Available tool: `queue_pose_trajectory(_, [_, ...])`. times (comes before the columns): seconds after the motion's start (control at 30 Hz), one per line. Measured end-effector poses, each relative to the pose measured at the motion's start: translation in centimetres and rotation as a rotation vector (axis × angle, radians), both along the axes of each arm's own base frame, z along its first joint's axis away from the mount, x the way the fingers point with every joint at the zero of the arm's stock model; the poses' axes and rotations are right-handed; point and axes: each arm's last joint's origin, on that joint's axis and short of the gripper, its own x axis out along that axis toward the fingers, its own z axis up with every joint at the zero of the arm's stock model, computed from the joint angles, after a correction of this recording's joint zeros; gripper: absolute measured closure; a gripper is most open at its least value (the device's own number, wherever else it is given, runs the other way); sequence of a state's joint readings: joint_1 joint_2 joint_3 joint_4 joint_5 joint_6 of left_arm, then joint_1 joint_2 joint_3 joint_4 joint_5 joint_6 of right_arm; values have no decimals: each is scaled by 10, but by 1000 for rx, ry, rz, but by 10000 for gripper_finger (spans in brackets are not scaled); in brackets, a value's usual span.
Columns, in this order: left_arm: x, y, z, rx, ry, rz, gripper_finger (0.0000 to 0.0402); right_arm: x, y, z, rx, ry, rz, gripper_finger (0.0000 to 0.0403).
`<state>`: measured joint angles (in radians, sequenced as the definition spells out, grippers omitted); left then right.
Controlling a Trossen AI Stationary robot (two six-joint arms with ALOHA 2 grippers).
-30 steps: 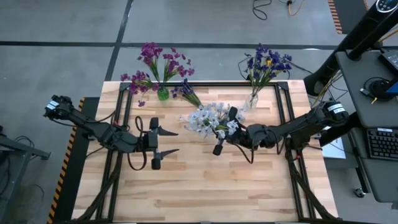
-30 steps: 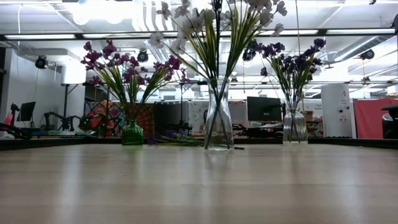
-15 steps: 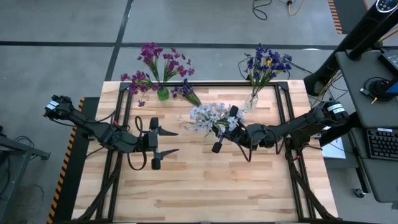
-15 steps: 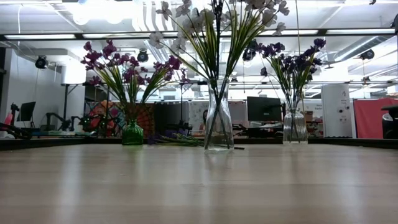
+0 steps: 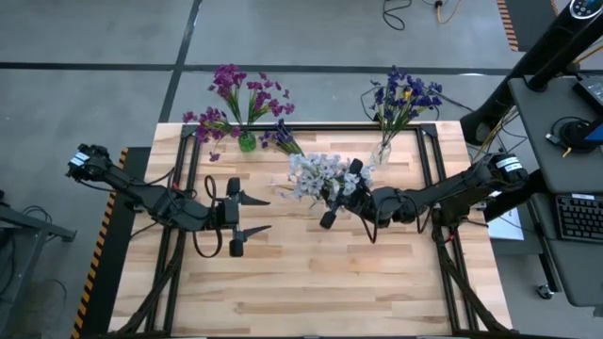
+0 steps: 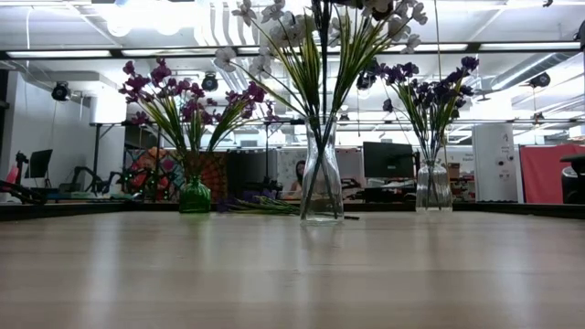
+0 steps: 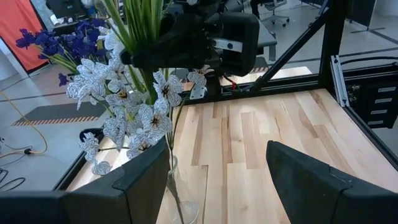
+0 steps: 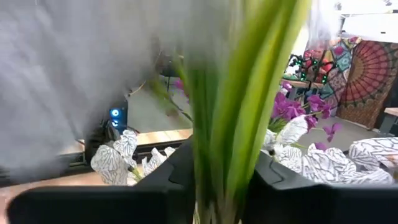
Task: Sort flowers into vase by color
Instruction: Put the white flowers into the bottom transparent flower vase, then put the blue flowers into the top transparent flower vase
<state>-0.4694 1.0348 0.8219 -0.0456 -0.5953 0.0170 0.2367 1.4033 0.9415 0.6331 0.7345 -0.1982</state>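
The white flowers (image 5: 316, 174) stand with their green stems in a clear vase (image 6: 322, 187) at mid-table, and my right gripper (image 5: 332, 193) is opening around those stems. Magenta flowers (image 5: 240, 94) stand in a green vase (image 6: 194, 195) at the far left. Blue-violet flowers (image 5: 403, 96) fill a clear vase (image 6: 433, 187) at the far right. One blue-violet spray (image 5: 283, 139) lies flat on the table beside the green vase. My left gripper (image 5: 254, 213) hangs open over the table, left of the middle vase, and touches nothing. My right gripper is loosening its hold on the bunched green stems (image 8: 224, 155) of the white flowers between its two fingers (image 8: 180, 180), just below the blossoms. It comes in about level from the table's right side, with the fingers across the stems. The stems stand nearly upright, their lower ends in the clear vase.
A black frame rail (image 5: 311, 127) runs along the table's far edge and down both sides. Bare wooden tabletop (image 5: 311, 282) fills the near half. Beyond the table are desks, screens and a patterned hanging (image 6: 219, 174).
My right gripper has rolled at the wrist while staying over mid-table. The white blossom bunch has swung from leaning toward the table's left to a tighter cluster nearer the far edge, its stems standing straighter in the vase.
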Motion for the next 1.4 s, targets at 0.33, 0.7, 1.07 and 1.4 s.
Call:
queue_pose_trajectory(0.33, [0, 0, 0, 0, 0, 0, 151, 4, 0, 8, 31, 82, -41, 247])
queue_pose_trajectory(0.7, [1, -1, -1, 6, 6, -1, 151, 7, 6, 34, 127, 261, -57, 186])
queue_pose_trajectory(1.07, [8, -3, -3, 30, -13, -3, 151, 3, 18, 55, 153, 268, -26, 158])
queue_pose_trajectory(1.4, [13, -5, -4, 60, -24, -9, 151, 1, 18, 70, 149, 270, -26, 158])
